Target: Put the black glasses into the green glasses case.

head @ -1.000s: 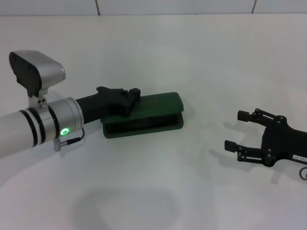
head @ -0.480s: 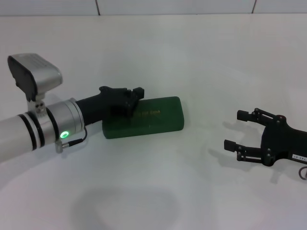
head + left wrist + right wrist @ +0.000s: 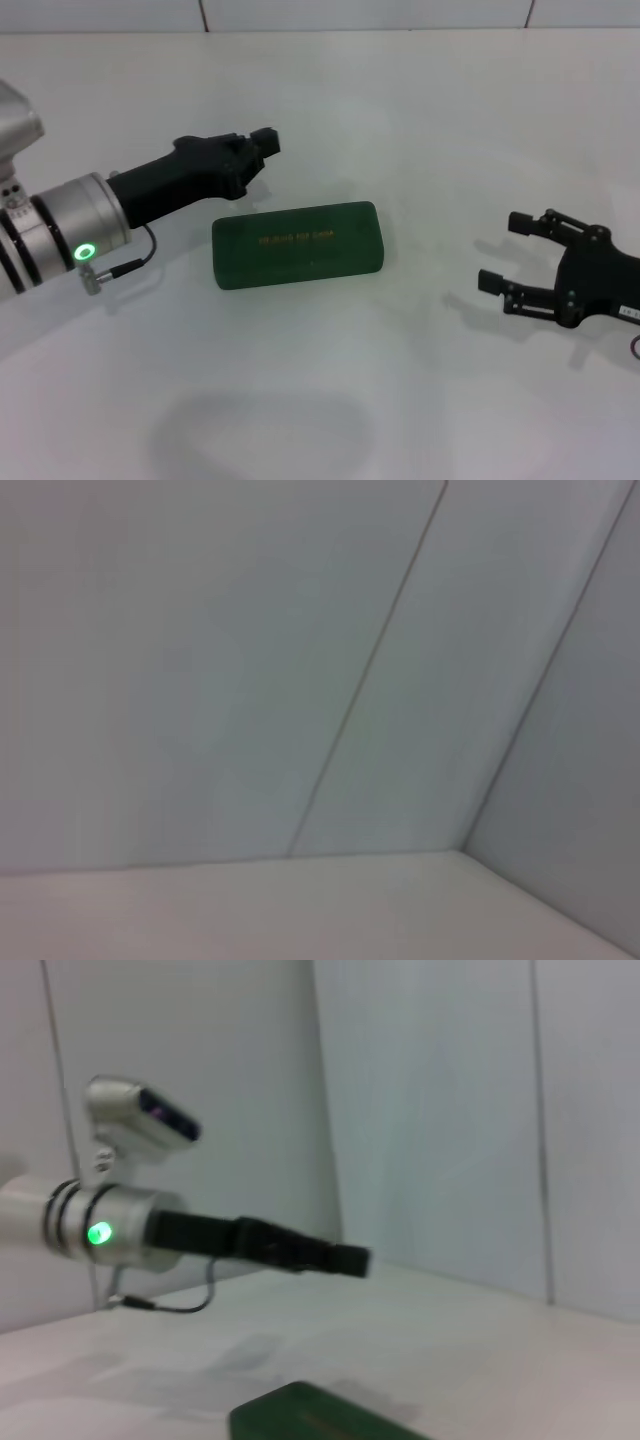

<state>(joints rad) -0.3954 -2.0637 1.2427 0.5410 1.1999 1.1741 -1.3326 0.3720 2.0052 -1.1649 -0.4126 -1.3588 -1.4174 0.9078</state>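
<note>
Green glasses case (image 3: pixel 298 244) flat on the white table (image 3: pixel 420 120), lid fully down, gold lettering up; no black glasses visible anywhere, so presumably already inside, though the closed lid rules out a check. Left gripper (image 3: pixel 262 146) raised just beyond the case's far-left corner, clear of the lid, no contact; fingers look pressed together around nothing, though only the black tip shows from this angle. Same gripper seen side-on from the right wrist camera (image 3: pixel 345 1258), above the case's far corner. Right gripper (image 3: pixel 505 252) low over the table, well apart from the case on its right end side, fingers spread, empty, apparently parked. Judged: task essentially complete.
</note>
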